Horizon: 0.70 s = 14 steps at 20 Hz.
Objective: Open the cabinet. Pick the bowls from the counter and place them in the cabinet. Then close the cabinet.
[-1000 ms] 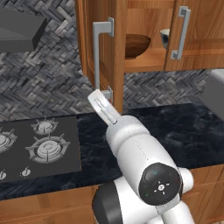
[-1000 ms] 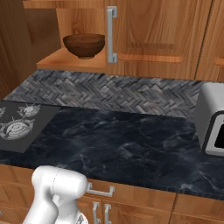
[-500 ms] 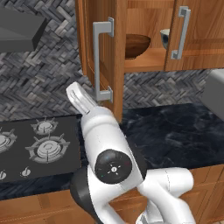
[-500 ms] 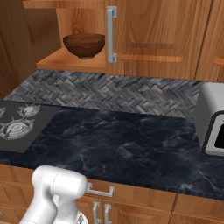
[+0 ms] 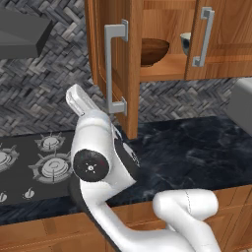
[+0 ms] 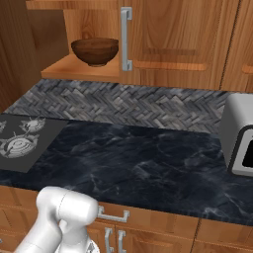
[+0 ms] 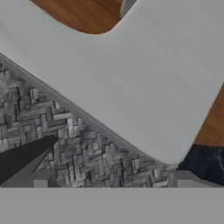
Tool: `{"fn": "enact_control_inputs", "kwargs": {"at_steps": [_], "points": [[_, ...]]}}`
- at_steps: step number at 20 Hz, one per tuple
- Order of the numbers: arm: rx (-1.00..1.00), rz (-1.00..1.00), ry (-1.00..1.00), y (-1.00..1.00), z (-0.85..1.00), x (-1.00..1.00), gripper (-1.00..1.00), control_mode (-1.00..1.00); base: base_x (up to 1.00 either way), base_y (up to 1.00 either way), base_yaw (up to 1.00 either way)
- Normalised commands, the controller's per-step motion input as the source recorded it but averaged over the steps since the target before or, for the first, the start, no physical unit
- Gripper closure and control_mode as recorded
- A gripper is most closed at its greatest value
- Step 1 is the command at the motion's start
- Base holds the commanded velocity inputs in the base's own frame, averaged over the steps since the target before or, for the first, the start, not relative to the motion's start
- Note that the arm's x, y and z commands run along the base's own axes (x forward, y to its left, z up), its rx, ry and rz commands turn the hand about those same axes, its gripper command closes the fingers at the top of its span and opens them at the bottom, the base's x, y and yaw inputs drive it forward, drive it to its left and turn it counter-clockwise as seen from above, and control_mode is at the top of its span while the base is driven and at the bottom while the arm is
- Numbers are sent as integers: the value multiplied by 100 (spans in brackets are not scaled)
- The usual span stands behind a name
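Black marble bench (image 6: 148,163) lies bare; the reddish-brown wooden bowl (image 6: 95,51) and cream ceramic bowl (image 5: 185,43) sit inside the warm-brown wall cabinet (image 5: 162,69). Closing remains: push the open left door (image 5: 114,64) flat-on, steadily. Finger state cannot be told.

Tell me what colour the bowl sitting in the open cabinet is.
Dark reddish-brown wood bowl; clearest in the right base view.
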Motion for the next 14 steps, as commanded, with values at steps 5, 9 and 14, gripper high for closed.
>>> {"fn": "enact_control_inputs", "kwargs": {"at_steps": [5,9,14], "points": [[-5,-24,2,0,0,0,-100,-100,0,0,0],[-1,-31,3,-9,0,0,-100,-100,0,0,0],[0,-20,1,-19,0,0,-100,-100,0,0,0]]}}
